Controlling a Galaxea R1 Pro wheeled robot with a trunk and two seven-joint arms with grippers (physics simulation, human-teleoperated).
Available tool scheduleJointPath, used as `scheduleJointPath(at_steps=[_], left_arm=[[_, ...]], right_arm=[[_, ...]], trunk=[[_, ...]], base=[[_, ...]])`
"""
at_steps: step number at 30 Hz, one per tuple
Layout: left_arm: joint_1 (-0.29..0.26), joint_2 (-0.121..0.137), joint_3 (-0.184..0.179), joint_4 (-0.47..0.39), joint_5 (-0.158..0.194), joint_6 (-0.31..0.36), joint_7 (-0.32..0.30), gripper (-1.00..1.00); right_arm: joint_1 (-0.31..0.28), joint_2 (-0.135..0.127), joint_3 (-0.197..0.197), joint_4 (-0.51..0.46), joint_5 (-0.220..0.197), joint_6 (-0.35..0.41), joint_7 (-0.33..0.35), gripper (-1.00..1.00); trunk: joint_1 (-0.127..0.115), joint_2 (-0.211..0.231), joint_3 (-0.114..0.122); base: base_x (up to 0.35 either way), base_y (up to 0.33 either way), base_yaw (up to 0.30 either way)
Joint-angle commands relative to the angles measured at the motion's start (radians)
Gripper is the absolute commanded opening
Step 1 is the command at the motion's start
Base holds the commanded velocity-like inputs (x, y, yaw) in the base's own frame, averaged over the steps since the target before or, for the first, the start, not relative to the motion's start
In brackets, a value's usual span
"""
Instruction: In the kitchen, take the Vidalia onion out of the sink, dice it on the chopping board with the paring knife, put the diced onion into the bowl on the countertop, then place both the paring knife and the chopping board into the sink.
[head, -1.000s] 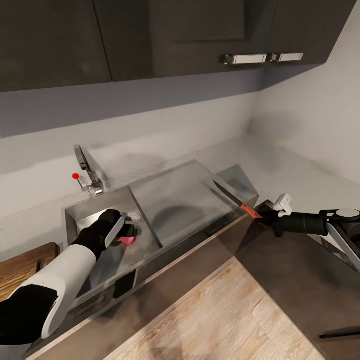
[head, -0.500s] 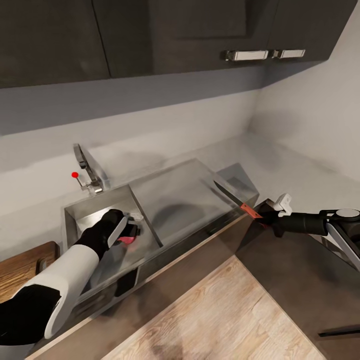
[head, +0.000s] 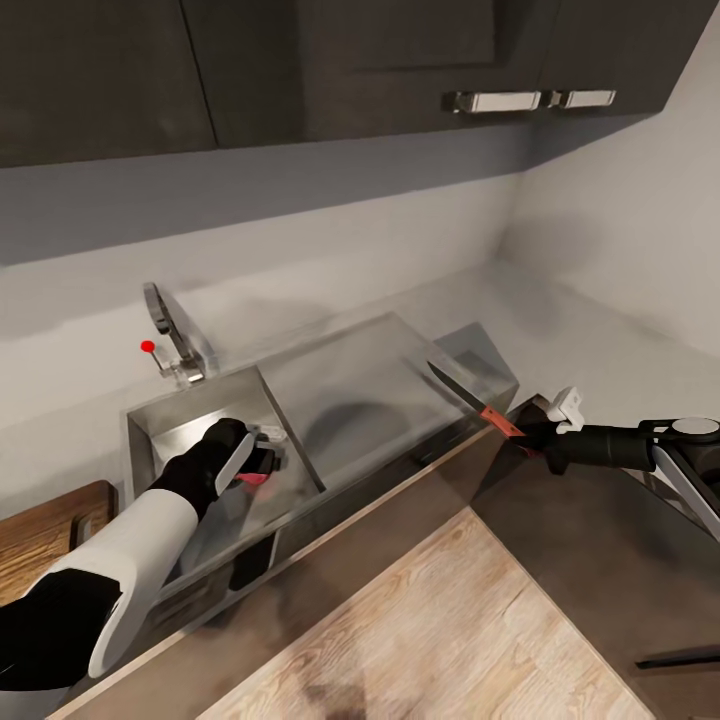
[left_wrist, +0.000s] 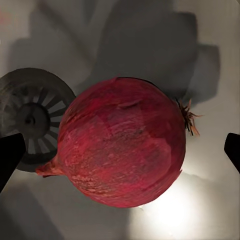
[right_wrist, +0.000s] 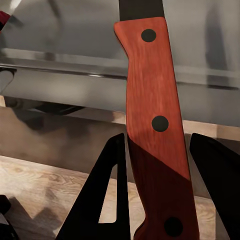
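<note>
The Vidalia onion (left_wrist: 120, 142), a dark red bulb, lies on the sink (head: 150, 430) floor beside the round drain (left_wrist: 32, 117). My left gripper (head: 262, 460) reaches down into the basin and stands open around the onion (head: 252, 479), its fingertips (left_wrist: 10, 155) wide apart on either side and clear of the skin. At the counter's front edge, my right gripper (head: 532, 432) is shut on the reddish-brown handle (right_wrist: 155, 125) of the paring knife (head: 470, 398), whose dark blade points over the drainboard. An end of the chopping board (head: 40, 530) shows at far left. The bowl is out of view.
The chrome faucet (head: 168, 335) with its red-tipped lever stands behind the basin. The flat steel drainboard (head: 370, 390) lies right of it. Pale countertop (head: 560, 340) runs into the corner on the right. Dark wall cabinets (head: 350, 70) hang above, and wooden floor (head: 430, 630) lies below.
The whole view has shifted slightly, so the camera moved. Both arms hold nearly the same poses, with the left gripper still over the onion and the right still holding the knife.
</note>
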Motion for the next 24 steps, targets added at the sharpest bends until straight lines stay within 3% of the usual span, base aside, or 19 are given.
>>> scheduleJointPath(at_steps=[1,24], left_arm=[[-0.001,0.002,-0.007,-0.001,0.011,0.003,0.008,1.00],[-0.001,0.001,-0.007,-0.002,0.011,0.002,0.008,1.00]], right_arm=[[-0.001,-0.001,0.002,0.000,-0.007,0.006,-0.001,-1.00],[-0.001,-0.001,0.002,0.000,-0.006,0.006,-0.001,-1.00]], trunk=[[0.001,-0.002,-0.002],[0.001,-0.002,-0.015]], base=[[0.000,0.000,0.000],[0.000,0.000,0.000]])
